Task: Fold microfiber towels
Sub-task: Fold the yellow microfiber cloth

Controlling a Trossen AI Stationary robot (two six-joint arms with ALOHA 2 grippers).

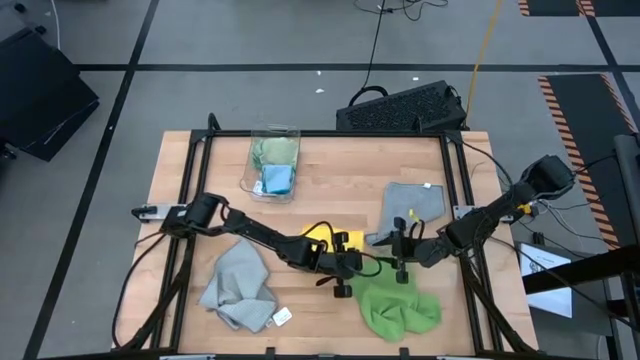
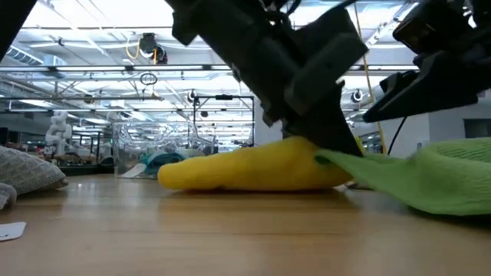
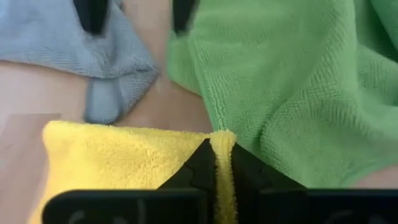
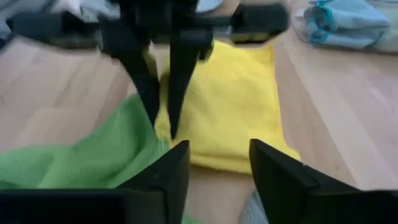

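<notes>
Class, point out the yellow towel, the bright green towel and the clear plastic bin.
yellow towel point(image 4: 239, 102): right wrist view, its flat middle.
bright green towel point(image 1: 398, 308): high view, its bunched centre.
clear plastic bin point(image 1: 275, 133): high view, its far rim.

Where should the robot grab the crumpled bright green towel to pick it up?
Probably by the loose edge of the crumpled bright green microfiber towel nearest the folded yellow towel, coming down from above. That edge lies thin on the wooden table, while the rest is a bunched heap. The right gripper, open, is already close beside it.
</notes>
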